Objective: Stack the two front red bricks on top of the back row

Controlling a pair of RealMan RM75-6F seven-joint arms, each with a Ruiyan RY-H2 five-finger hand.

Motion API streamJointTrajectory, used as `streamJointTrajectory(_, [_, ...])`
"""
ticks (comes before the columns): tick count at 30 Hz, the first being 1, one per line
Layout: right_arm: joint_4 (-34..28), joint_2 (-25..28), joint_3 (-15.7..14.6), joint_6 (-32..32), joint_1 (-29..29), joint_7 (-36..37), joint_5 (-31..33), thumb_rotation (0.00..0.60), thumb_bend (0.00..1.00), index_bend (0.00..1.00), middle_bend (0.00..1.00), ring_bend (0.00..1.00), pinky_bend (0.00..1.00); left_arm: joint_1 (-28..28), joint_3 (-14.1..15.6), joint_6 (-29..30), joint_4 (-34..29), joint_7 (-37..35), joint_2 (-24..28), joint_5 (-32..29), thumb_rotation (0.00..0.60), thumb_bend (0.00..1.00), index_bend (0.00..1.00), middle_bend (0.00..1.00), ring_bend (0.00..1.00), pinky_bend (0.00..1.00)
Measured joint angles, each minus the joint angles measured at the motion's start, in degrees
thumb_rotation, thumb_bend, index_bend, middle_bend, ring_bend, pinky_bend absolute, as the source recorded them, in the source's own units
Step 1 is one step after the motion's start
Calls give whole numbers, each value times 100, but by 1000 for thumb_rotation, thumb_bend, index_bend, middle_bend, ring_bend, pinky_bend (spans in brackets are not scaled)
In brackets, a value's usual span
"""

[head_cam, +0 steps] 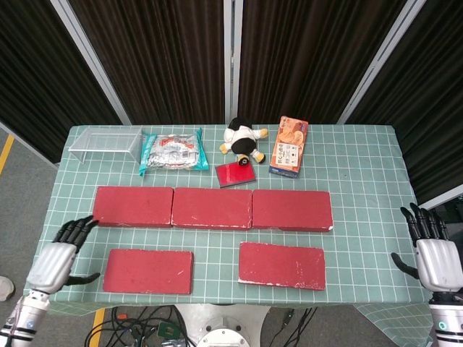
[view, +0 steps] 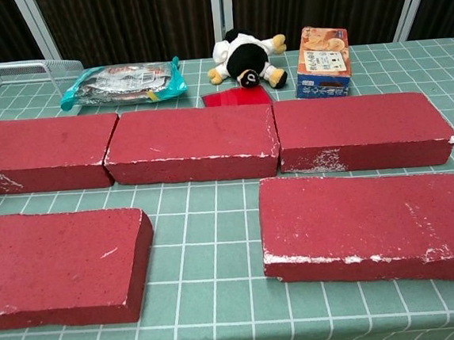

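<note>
The back row of three red bricks (head_cam: 213, 208) is laid end to end across the middle of the tabletop (head_cam: 362, 181), and the two front red bricks, the left front brick (head_cam: 148, 271) and the right front brick (head_cam: 282, 264), are seen flat near the front edge, unstacked. The reach is judged the step in hand. The left robot hand (head_cam: 54, 260), open and empty, is placed at the front-left corner beside the left front brick, which must next be grasped and lifted; the right robot hand (head_cam: 432, 259) is held open, empty, off the right edge.

Light: bright, even, from overhead (both views).
Shadows: soft and thin, under the brick edges on the desk (head_cam: 362, 181).
Glare: small sheen on the foil snack bag (head_cam: 172, 152).
Focus: head view sharp; chest view slightly soft up close.
Background: dark curtains, little detail.
</note>
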Motion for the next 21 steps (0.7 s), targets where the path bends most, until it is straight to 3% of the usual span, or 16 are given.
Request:
streamJointTrajectory(11, [53, -26, 23, -13, -14, 76, 87, 600, 145, 0, 0, 0, 0, -639, 104, -1269, -710, 636, -402, -258, 600, 0, 36, 0, 0, 0])
streamJointTrajectory(21, [222, -23, 84, -59, -2, 358, 188, 600, 146, 0, 0, 0, 0, -1018, 53, -1784, -1147, 2196, -1006, -1394, 600, 0, 34, 0, 0, 0])
